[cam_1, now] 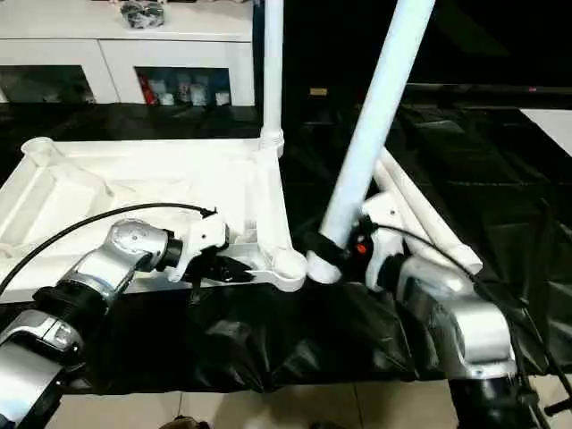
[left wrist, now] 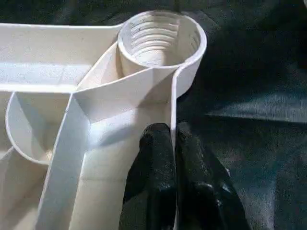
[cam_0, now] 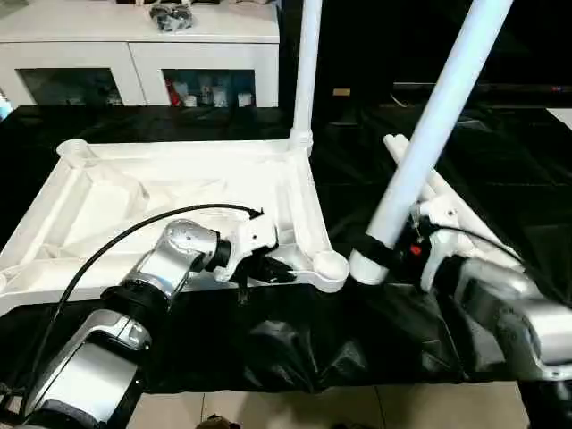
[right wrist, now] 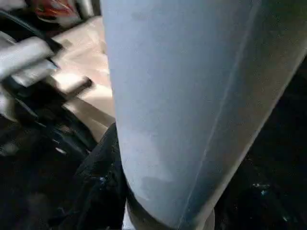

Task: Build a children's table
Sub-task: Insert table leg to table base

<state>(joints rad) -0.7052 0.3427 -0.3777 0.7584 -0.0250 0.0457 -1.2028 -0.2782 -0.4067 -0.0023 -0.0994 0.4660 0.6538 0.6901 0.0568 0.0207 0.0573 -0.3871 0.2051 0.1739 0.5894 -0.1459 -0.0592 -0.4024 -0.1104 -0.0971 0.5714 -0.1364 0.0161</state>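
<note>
- The children's table top [cam_0: 179, 192] lies upside down on a black cloth [cam_0: 295, 344], its ribbed underside facing up, in front of a white cabinet [cam_0: 134, 45] with glass doors.
- One leg [cam_0: 307, 67] already stands upright in the far corner socket on the robot's right side of the top.
- The near corner socket [left wrist: 160, 36] on that same side is open, and its inner threads show in the left wrist view.
- The left gripper [cam_0: 273, 268] reaches in low and slanting down from the robot's left, its silver forearm angled across the near edge of the top.
- Its two black fingers [left wrist: 156, 163] are pressed together on the thin rim wall of the top, one on each side of it, just short of the open socket.
- The right gripper [cam_0: 384, 250] is clamped around a second leg [cam_0: 429, 125] near that leg's lower end, with the right forearm coming in from the near right.
- That leg is tilted, its upper part leaning away to the right and out past the top of the picture, while its lower end [cam_0: 366, 266] sits just beside the near corner socket, not yet inside it.
- Two more legs [cam_0: 447, 201] lie flat on the cloth behind the right gripper, running away toward the left.
</note>
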